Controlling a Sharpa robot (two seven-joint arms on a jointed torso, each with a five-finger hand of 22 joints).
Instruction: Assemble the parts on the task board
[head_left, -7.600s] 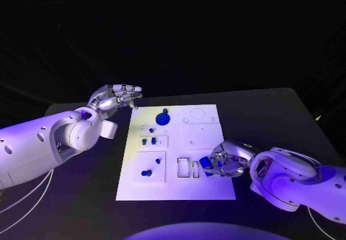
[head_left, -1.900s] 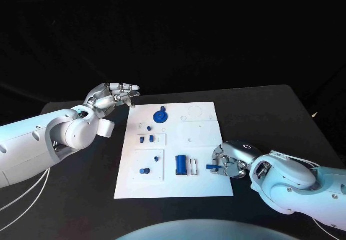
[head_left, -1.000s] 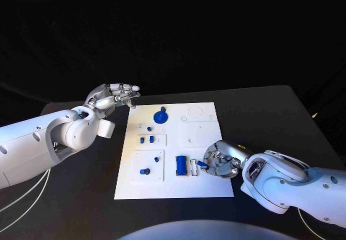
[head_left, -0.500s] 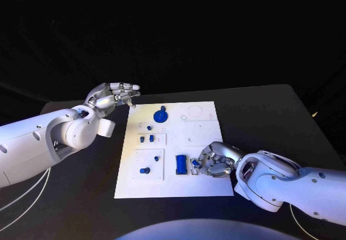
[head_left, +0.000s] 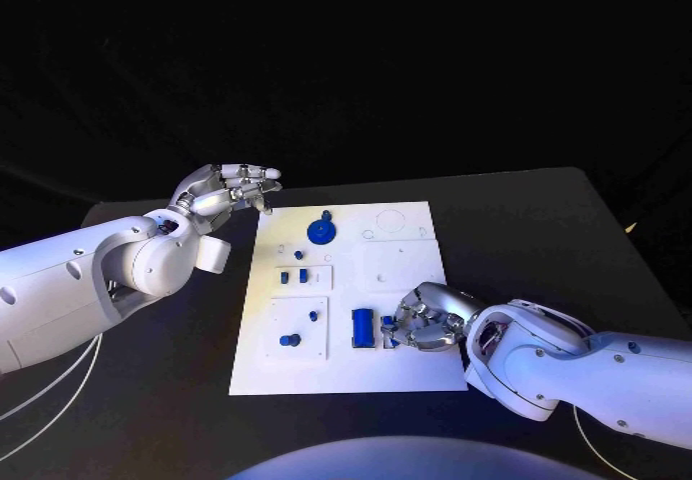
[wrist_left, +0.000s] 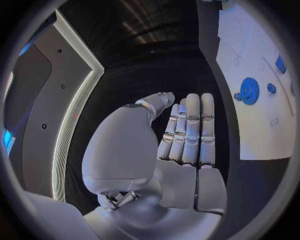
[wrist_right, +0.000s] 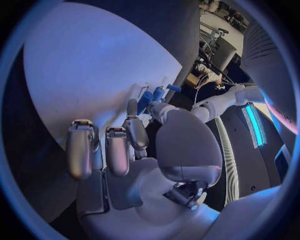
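Note:
The white task board (head_left: 404, 270) lies in the middle of the black table. A blue rectangular block (head_left: 361, 328) stands in a slot near its front edge. My right hand (head_left: 426, 322) is over the board's front right part and pinches a small blue part (head_left: 389, 327) right beside that block; the same small blue part (wrist_right: 154, 95) sits at the fingertips in the right wrist view. My left hand (head_left: 228, 190) hovers off the board's far left corner, holding nothing; its fingers (wrist_left: 190, 127) are stretched out side by side.
A blue gear (head_left: 325, 236) sits at the board's far end and also appears as the blue gear (wrist_left: 250, 90) in the left wrist view. Small blue pieces (head_left: 294, 277) and a round peg (head_left: 290, 341) stand on the board's left side.
The blue block, once at my right hand, now stands in its slot. My right hand has moved slightly left with the small blue part, closer to the block. The left hand has stayed put.

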